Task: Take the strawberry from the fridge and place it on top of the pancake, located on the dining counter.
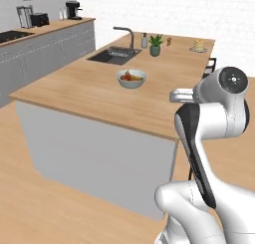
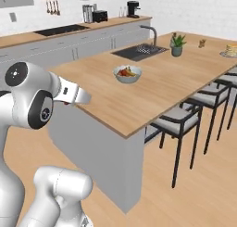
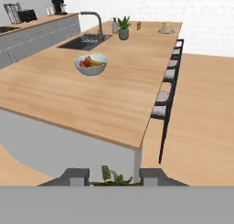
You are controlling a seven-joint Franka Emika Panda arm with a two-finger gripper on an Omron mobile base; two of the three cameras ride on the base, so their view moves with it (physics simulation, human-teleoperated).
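Already the gripper [image 3: 112, 177] is clenched on the strawberry [image 3: 114, 176]; carrying remains, since the pancake [image 3: 167, 28] waits at the dining counter's [image 3: 91, 99] far corner.

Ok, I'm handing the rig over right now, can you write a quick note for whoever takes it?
Gripper: shut on a small leafy-topped thing, apparently the strawberry.
Pancake: on its plate at the far end of the dining counter, beyond the fruit bowl.
Done: strawberry in hand, robot at the counter's near end.
Left: carry it to the far end and set it on the pancake.
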